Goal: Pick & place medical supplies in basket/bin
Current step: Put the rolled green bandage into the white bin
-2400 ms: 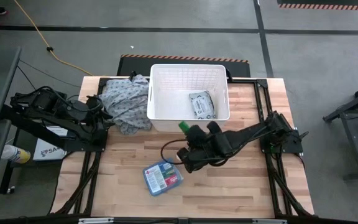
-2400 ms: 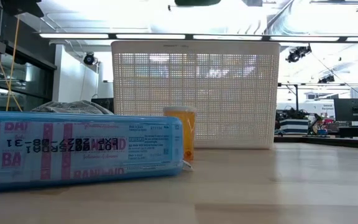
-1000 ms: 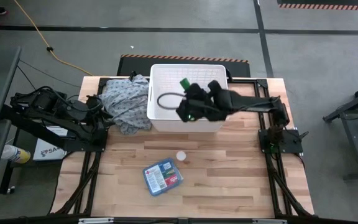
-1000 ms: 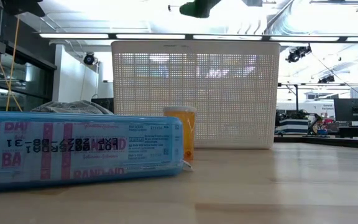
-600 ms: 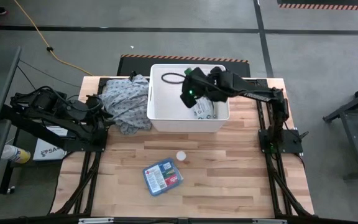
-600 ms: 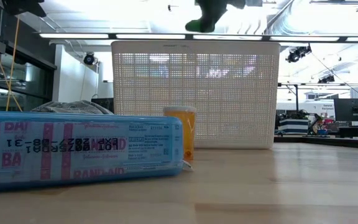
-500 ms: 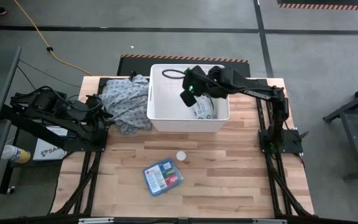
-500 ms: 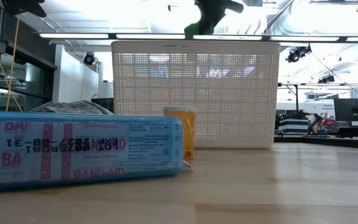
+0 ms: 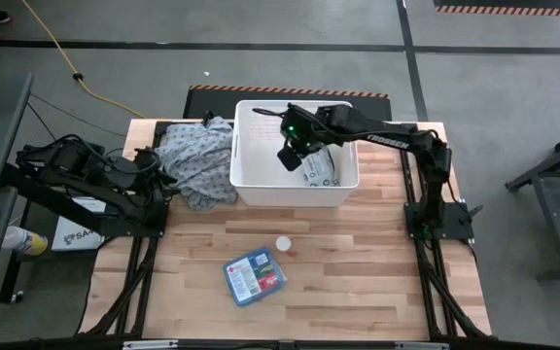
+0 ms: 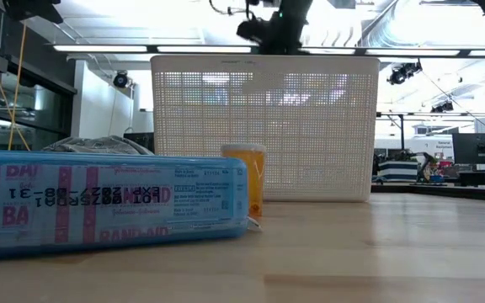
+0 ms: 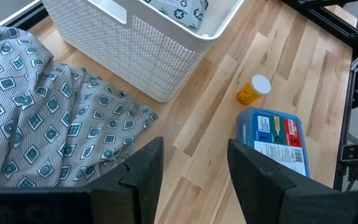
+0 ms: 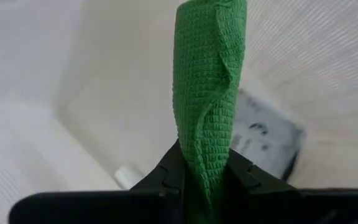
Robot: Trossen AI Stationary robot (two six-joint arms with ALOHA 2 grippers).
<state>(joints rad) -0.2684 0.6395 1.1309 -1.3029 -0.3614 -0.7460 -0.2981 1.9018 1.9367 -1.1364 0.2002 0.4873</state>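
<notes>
Wooden bench [image 9: 358, 262] carries a white basket [image 9: 251, 180] at its far edge, a grey-white packet [image 9: 317, 167] inside. Above the basket, the right gripper [image 12: 205, 180] has its fingers pinching a green bandage roll [image 12: 209, 87]. Near the front edge lie a blue first-aid box [image 9: 255, 276] and an orange pill bottle [image 11: 253, 91]. At the left edge waits the left gripper [image 11: 191, 163], fingers apart, empty, beside a patterned cloth [image 9: 194, 160].

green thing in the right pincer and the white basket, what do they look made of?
Green roll: looks like soft woven or crepe fabric, matte; a fine waffle weave shows and it creases where the right pincer pinches it. Probably a bandage wrap.
Basket: looks like rigid moulded plastic, smooth and slightly glossy; fine perforated grid walls, solid rim.
</notes>
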